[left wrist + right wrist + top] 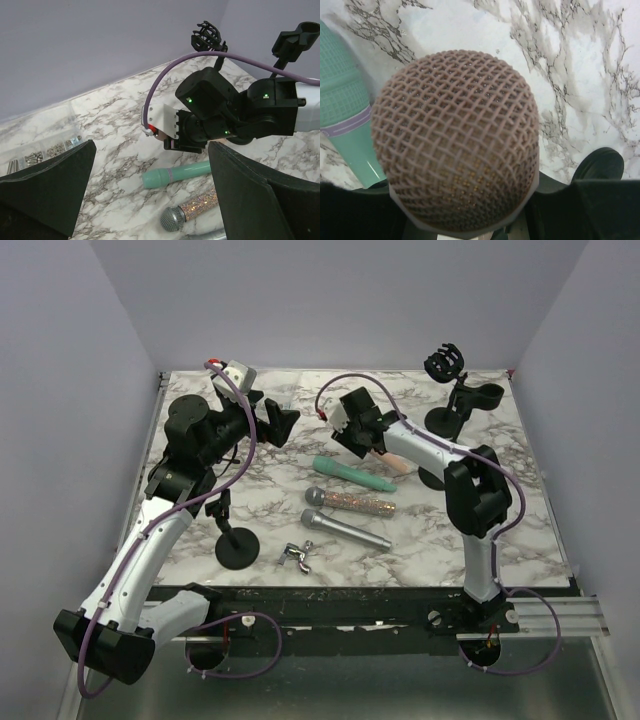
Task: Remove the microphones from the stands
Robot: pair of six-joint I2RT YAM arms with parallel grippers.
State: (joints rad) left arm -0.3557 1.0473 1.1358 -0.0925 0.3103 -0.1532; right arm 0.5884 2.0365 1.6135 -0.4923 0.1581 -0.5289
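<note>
The right gripper [378, 445] pinches the pink microphone [455, 140] low over the middle of the table [440, 540], beside a teal one [350, 473] and seemingly free of the stand [470, 398] at the far right corner, so laying it down looks next, while the left gripper [283, 423] hangs spread wide.

1. The rear microphone [352, 474], middle microphone [350, 502] and front microphone [345, 529] are lying side by side mid-table [530, 540].
2. A small clip [299, 556] is lying just before the front microphone, with a stand base [237, 547] to its left.
3. A tall stand [455, 405] is standing at the far right corner.
4. The right gripper [372, 448] is holding a fourth microphone [455, 140] just behind the rear microphone.
</note>
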